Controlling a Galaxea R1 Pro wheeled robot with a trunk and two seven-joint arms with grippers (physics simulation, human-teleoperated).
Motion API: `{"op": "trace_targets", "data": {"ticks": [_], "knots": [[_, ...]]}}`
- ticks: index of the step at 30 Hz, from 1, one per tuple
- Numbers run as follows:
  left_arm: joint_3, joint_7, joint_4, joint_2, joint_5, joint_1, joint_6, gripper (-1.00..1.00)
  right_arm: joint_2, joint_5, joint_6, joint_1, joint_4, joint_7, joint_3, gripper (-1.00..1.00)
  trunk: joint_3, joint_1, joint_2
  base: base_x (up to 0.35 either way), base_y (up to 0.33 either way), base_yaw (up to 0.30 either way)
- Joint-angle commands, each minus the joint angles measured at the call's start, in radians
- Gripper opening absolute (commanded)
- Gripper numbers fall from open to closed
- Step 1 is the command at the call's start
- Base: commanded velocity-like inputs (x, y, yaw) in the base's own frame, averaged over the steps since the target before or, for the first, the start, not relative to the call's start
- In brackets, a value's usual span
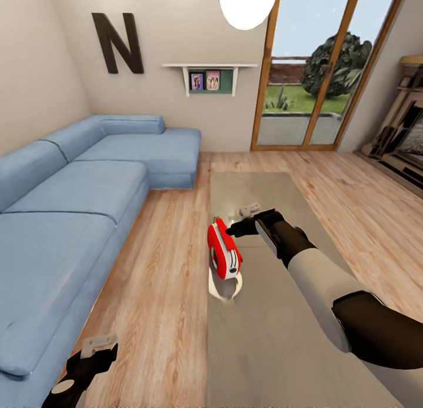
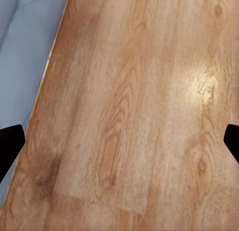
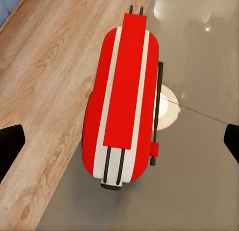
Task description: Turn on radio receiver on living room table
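Note:
The bright-red radio receiver stands upright on the left edge of the long glossy grey table, its white trim and thin handle facing up. In the right wrist view the radio lies straight ahead between the two dark fingertips, which sit wide apart at the picture's sides. My right gripper hovers open just right of and behind the radio's top, close to it but apart. My left gripper hangs low beside the sofa, open over bare wood floor.
A blue L-shaped sofa runs along the left, with a strip of plank floor between it and the table. Wood-framed glass doors are at the back, a fireplace at right, and a pendant lamp overhead.

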Motion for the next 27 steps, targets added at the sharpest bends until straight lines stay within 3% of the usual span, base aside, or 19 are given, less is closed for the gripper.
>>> {"op": "trace_targets", "data": {"ticks": [1, 27], "knots": [[0.0, 0.0, 0.0, 0.0, 0.0, 0.0, 0.0, 1.0, 0.0, 0.0, 0.0, 0.0, 0.0, 0.0, 0.0, 1.0, -0.002, 0.0, 0.0, 0.0, 0.0, 0.0], [0.0, 0.002, 0.0, -0.001, 0.0, 0.0, 0.0, 1.0, 0.0, 0.0, 0.0, 0.0, 0.0, -0.01, 0.0, 1.0, -0.044, 0.0, 0.0, 0.0, 0.0, 0.0]]}}
